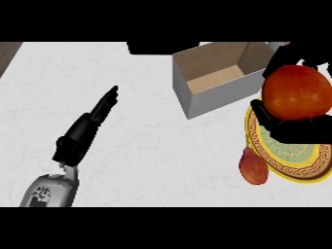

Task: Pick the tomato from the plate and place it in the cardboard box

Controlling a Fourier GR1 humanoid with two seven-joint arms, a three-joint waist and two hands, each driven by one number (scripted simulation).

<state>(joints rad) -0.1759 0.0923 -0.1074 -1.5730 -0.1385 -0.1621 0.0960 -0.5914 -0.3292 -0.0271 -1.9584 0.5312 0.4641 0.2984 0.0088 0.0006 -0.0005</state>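
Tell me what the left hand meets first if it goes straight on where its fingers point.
Bare counter: the left hand points up-right, its line passing just left of the cardboard box. First in line seems a dark shape at the far edge; depth is unclear.

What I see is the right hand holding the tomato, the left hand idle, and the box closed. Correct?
Not quite: the box is open at the top, as the head view shows. The right hand does hold the tomato, and the left hand is idle.
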